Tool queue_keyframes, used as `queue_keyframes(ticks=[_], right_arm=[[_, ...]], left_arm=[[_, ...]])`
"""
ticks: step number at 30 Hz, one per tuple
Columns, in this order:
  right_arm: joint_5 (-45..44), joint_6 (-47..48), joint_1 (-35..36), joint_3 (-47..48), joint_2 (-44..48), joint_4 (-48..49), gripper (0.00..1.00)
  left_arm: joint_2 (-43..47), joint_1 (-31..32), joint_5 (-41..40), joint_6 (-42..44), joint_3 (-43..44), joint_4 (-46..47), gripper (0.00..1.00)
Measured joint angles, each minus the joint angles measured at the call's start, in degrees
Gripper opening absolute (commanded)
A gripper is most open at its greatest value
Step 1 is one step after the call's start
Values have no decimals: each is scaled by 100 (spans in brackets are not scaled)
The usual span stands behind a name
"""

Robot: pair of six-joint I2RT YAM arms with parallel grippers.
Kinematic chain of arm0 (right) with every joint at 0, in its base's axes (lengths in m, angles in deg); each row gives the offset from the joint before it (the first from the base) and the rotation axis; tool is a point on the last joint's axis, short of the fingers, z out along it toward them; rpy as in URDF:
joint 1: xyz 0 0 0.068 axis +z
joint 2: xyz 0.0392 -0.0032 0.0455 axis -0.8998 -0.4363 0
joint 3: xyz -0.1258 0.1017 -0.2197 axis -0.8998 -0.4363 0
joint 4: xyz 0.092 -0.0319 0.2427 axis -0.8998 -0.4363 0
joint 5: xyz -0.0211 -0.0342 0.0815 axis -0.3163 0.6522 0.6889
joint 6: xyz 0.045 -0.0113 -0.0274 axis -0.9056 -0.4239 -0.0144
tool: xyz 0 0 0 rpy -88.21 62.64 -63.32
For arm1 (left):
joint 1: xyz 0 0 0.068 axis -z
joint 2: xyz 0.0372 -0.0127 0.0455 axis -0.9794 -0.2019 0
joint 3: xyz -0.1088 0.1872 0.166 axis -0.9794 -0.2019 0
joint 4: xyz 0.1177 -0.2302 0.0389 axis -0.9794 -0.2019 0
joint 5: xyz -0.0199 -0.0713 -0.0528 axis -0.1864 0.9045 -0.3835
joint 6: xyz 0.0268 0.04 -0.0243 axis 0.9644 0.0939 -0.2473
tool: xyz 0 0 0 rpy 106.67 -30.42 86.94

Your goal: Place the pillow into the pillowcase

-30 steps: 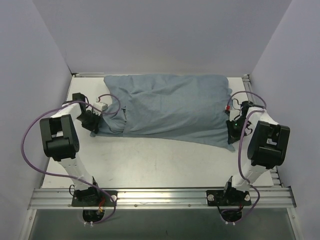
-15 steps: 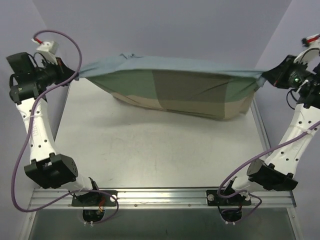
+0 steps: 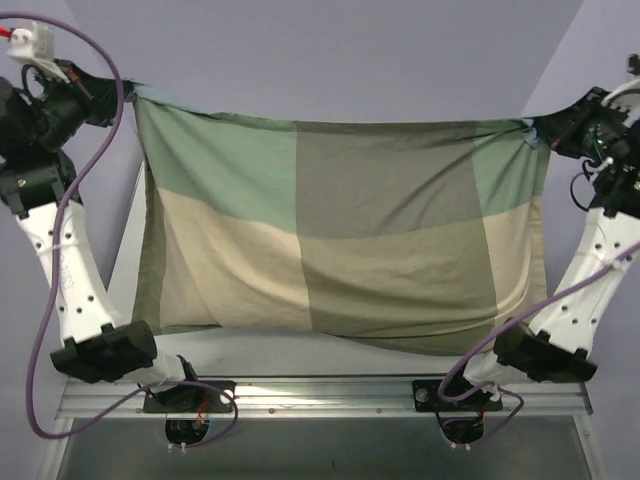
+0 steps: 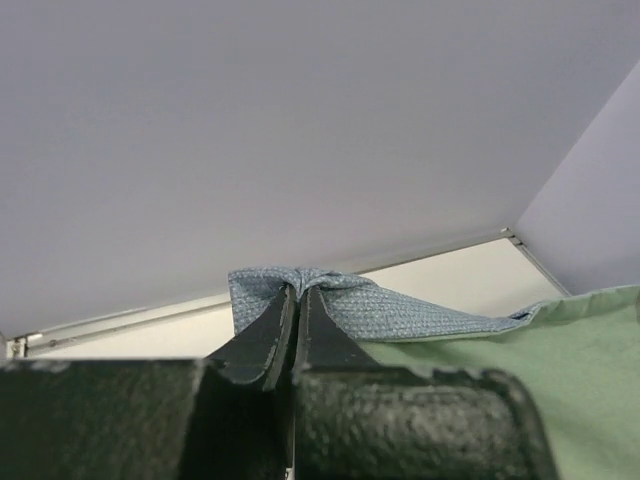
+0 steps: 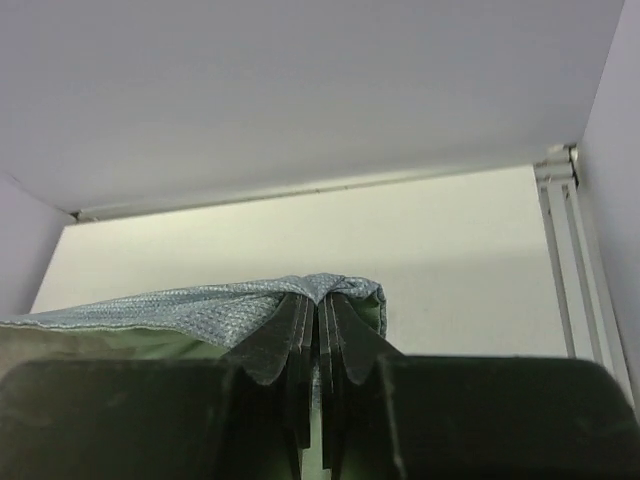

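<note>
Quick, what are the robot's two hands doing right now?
Left gripper: closed, pinching one top corner of the pillowcase.
Right gripper: closed, pinching the other top corner.

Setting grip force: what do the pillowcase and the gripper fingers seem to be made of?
The pillowcase: thin woven cloth, perhaps cotton, matte. The weave shows at the pinched blue-grey corner, and the cloth hangs flat with soft creases. The fingers: hard, dark and matte, probably plastic, with smooth flat faces, though coated metal cannot be ruled out.
</note>
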Motion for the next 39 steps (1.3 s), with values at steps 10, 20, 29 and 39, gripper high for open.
queue_keyframes(ticks=[10,20,29,39], right_arm=[[-1888,1250,1451,1056,-3401,-413,98],[-1545,3252,-199,-2754,-1237,-2308,100],[-1362,4395,-944,-4616,-704,-2973,100],[-1169,4518,-881,-5062,-1587,-2422,73]], left_arm=[[-3032,1027,-1464,1327,680,-1139,81],[-1532,-144,-911,3591,-1982,-3781,97],[-503,282,-293,4551,-4402,-4752,98],[-1268,1331,-1158,3895,-4981,-3630,72]])
